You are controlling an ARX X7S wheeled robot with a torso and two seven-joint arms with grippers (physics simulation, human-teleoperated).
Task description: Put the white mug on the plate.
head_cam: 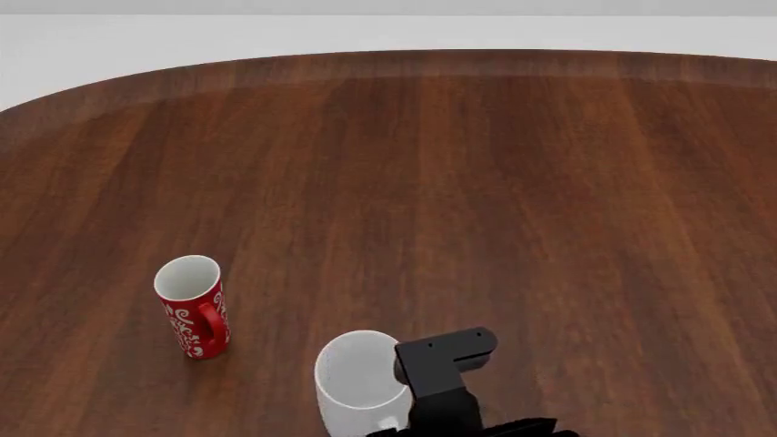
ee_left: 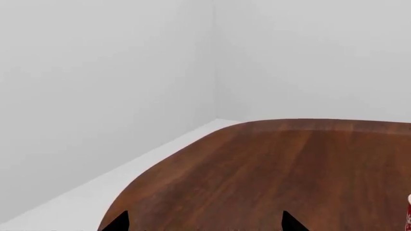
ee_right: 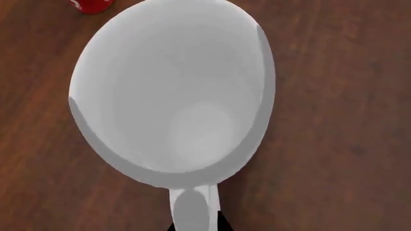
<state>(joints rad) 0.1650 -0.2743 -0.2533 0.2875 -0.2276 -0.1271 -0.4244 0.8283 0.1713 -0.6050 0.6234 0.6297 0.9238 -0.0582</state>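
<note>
Right at the near edge of the head view, the right gripper [head_cam: 419, 414] sits low over the table [head_cam: 486, 182], its black body pressed up against the right side of the white mug [head_cam: 356, 382]. The arm comes in from below the frame, and only its blocky black wrist section shows, angled up and slightly right. From the right wrist camera the white mug [ee_right: 173, 91] fills almost the whole picture, seen straight down its open mouth, with the loop handle [ee_right: 192, 209] pointing back toward the camera. Dark finger edges [ee_right: 222, 221] flank that handle at the frame's border, so the jaws look narrowed around the handle, though so little of them shows that I cannot tell whether they truly grip it.

The mug stands upright on the bare wood. A little farther out and to the left stands the red mug [head_cam: 195, 309], upright, well apart from the white one; a sliver of its red [ee_right: 93, 5] shows in the wrist view too.

Over on the left wrist camera, two black fingertips [ee_left: 119, 222] poke into the picture, set wide apart, nothing between them, above the table's rounded corner [ee_left: 257, 168].
</note>
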